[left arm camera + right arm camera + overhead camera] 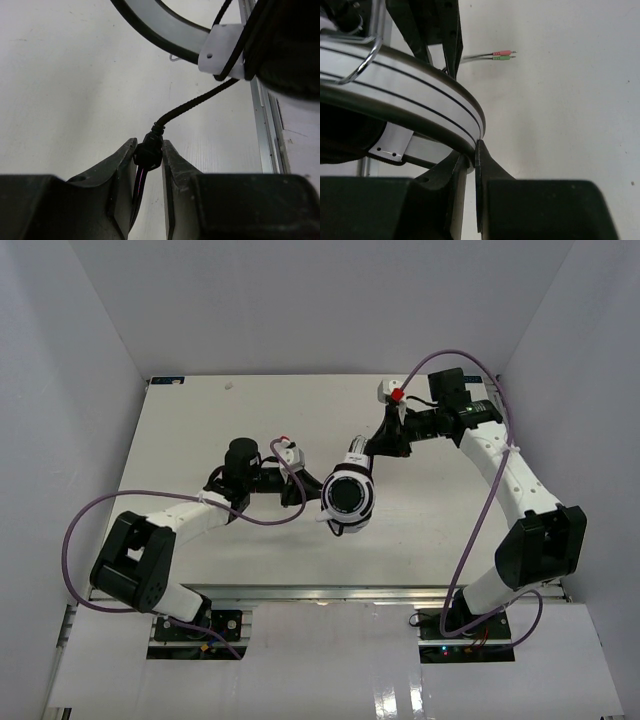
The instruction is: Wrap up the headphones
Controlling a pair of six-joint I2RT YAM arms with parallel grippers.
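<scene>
Two plugs [503, 54] jut over the table [560, 130] beyond the headphones [395, 85].

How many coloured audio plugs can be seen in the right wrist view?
2. The pink plug and the green plug point right, side by side, pink uppermost, past the headband. More may be hidden.

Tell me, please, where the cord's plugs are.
Right wrist view, upper middle: the pink and green plugs stick out just beyond the headband, over the white table.
</scene>
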